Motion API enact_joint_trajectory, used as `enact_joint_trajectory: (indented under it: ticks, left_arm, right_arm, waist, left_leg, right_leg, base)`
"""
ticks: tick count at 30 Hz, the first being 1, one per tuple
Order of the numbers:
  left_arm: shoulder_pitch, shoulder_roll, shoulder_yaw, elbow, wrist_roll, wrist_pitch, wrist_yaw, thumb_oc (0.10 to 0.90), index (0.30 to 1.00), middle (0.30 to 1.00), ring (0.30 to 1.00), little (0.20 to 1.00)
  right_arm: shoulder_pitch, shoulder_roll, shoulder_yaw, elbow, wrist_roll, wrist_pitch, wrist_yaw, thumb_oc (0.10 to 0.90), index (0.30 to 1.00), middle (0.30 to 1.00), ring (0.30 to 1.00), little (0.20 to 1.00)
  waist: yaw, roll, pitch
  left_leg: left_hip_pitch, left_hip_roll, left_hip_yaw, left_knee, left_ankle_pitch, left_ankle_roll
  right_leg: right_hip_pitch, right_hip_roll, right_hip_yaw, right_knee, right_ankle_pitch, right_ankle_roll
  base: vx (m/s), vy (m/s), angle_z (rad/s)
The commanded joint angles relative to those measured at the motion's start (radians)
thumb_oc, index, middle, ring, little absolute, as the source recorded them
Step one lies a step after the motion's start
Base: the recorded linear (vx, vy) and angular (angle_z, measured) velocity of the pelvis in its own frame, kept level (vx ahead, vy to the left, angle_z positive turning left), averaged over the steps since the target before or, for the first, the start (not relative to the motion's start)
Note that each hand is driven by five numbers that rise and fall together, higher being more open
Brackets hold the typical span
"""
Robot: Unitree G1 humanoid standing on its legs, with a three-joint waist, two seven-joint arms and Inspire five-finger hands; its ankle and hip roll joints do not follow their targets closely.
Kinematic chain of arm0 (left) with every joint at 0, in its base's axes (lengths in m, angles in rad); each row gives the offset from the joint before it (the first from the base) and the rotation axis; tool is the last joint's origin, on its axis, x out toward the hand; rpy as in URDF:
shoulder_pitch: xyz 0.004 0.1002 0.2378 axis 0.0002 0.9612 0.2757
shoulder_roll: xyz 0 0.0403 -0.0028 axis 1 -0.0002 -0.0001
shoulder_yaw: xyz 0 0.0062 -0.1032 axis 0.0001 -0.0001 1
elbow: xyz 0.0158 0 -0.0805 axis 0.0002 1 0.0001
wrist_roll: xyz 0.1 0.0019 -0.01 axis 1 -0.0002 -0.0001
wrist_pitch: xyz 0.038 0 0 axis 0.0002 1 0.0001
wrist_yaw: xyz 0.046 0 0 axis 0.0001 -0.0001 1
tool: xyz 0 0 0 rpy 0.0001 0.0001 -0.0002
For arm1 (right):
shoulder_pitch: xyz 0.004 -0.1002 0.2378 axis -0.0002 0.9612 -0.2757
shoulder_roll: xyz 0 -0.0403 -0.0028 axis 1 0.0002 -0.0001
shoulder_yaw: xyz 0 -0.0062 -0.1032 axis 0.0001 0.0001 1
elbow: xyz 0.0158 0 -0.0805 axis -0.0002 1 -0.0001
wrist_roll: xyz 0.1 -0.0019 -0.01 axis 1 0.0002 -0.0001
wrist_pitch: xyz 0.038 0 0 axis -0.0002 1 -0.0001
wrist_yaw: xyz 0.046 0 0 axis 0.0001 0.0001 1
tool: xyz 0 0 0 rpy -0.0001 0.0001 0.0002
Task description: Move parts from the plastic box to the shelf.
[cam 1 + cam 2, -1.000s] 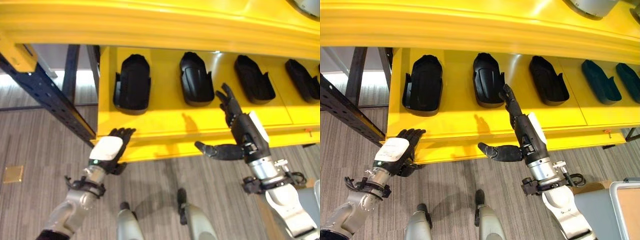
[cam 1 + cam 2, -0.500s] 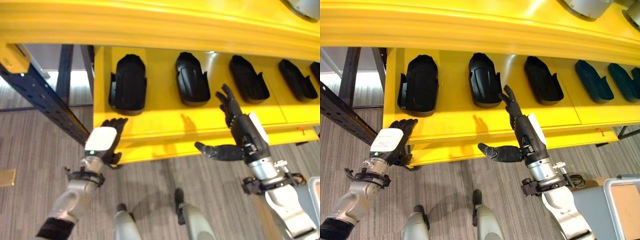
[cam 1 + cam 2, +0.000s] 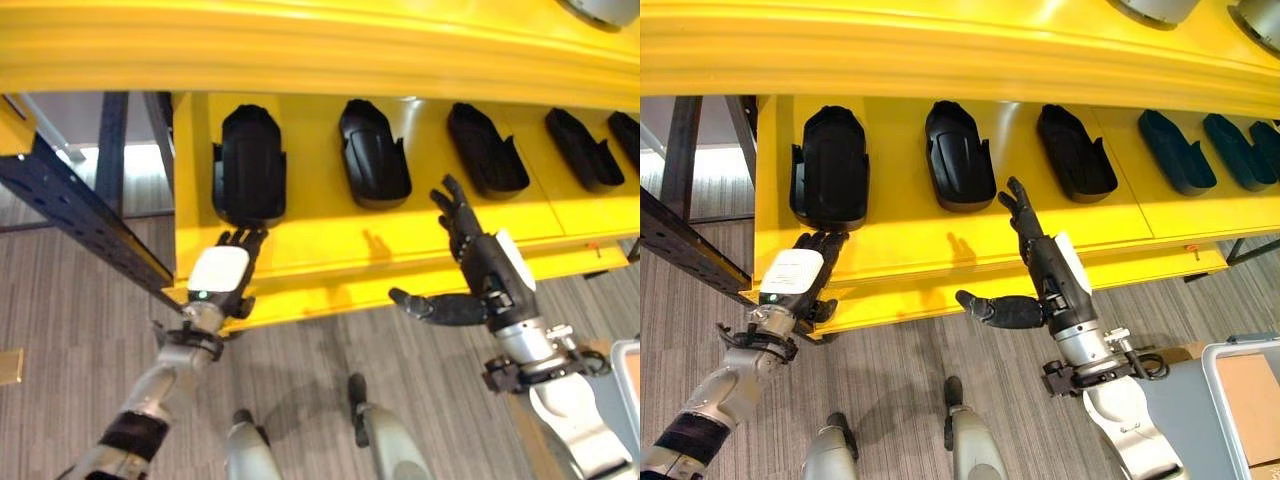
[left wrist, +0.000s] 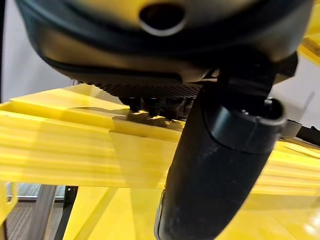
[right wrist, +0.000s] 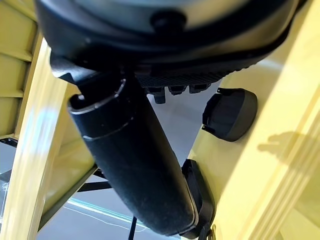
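1. You had the left hand (image 3: 222, 280) low in the left of the frame, at the front lip of the yellow shelf (image 3: 320, 250), its fingers straight and relaxed with the tips just below the leftmost black part (image 3: 249, 165); it held nothing.
2. Your right hand (image 3: 478, 270) stood right of centre, fingers spread wide and pointing up over the shelf's front edge, thumb stuck out sideways towards the middle; it too was empty.
3. The parts sat in a row on the shelf across the upper half of the frame: the leftmost, a second part (image 3: 374, 154) at centre, a third part (image 3: 487, 150) to its right, and further ones (image 3: 582, 150) towards the upper right.
4. A grey-rimmed bin corner (image 3: 1240, 400) showed in the lower right; I could not tell whether that was the plastic box.
5. Risk, as I judged it: the left fingertips were close to the leftmost part, so pushing that hand forward could nudge it out of line.
6. Likewise, sweeping the spread right hand sideways could catch the shelf lip or clip the third part.
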Motion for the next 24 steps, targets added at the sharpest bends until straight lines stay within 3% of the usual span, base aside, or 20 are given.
enact_joint_trajectory:
  ticks: [1, 24]
  left_arm:
    - [-0.090, -0.014, -0.057, 0.002, 0.036, -0.026, 0.057, 0.900, 1.000, 1.000, 1.000, 1.000]
    - [-0.153, -0.052, -0.105, 0.069, 0.018, -0.013, 0.071, 0.900, 1.000, 1.000, 1.000, 1.000]
  right_arm:
    - [-0.073, -0.016, -0.036, -0.078, 0.019, -0.117, -0.036, 0.900, 1.000, 1.000, 1.000, 1.000]
    - [-0.048, -0.024, -0.035, -0.085, 0.021, -0.129, -0.045, 0.900, 1.000, 1.000, 1.000, 1.000]
  waist:
    - [-0.011, 0.004, -0.035]
    - [-0.025, 0.003, -0.041]
  left_leg:
    - [0.035, -0.032, -0.029, -0.074, 0.050, 0.044]
    - [0.026, -0.030, -0.028, -0.068, 0.051, 0.041]
  right_leg:
    - [-0.010, 0.044, -0.006, 0.177, -0.117, -0.033]
    - [-0.017, 0.047, -0.005, 0.181, -0.118, -0.034]
  base:
    - [0.00, 0.000, 0.00]
    - [0.00, 0.000, 0.00]
